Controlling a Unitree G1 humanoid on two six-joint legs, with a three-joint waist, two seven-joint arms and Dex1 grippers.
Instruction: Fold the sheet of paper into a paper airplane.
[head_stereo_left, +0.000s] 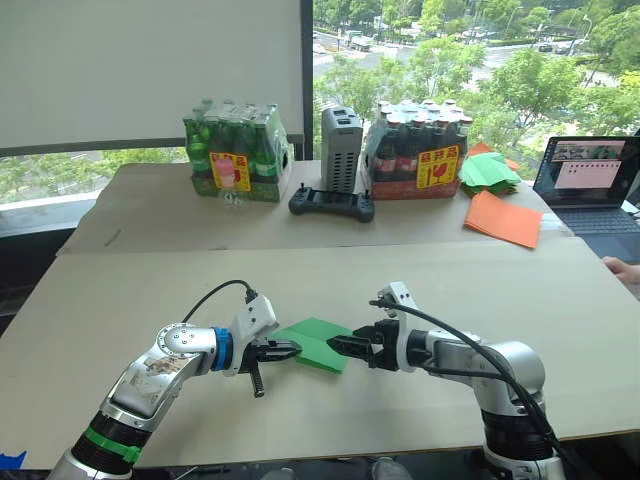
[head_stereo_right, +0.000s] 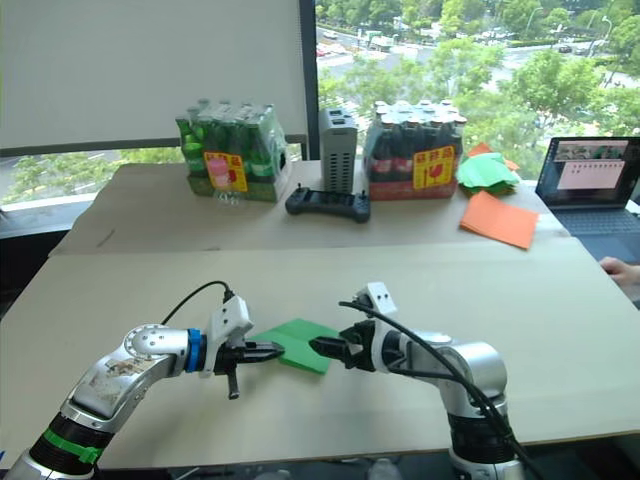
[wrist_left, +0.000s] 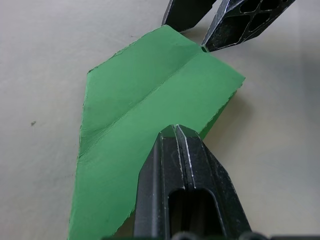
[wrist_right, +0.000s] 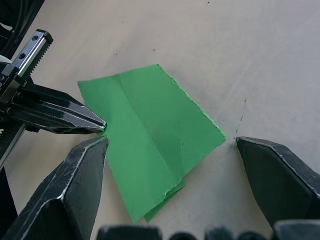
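Paper: the thin bright green sheet of paper (head_stereo_left: 318, 343) lies flat on the pale cardboard-covered table (head_stereo_left: 150, 290), between the two tools.
Folds done: a centre crease runs along it, and a second layer shows under one end; it is a folded oblong, partly tapered.
Folds left: by my judgement most of them: no sharp nose, no wings, no raised fin yet.
Left tool (head_stereo_left: 290, 350): fingers pressed together, tip at the paper's edge; whether it pinches the paper I cannot tell.
Right tool (wrist_right: 170, 165): fingers spread wide, straddling the paper's opposite end, holding nothing.
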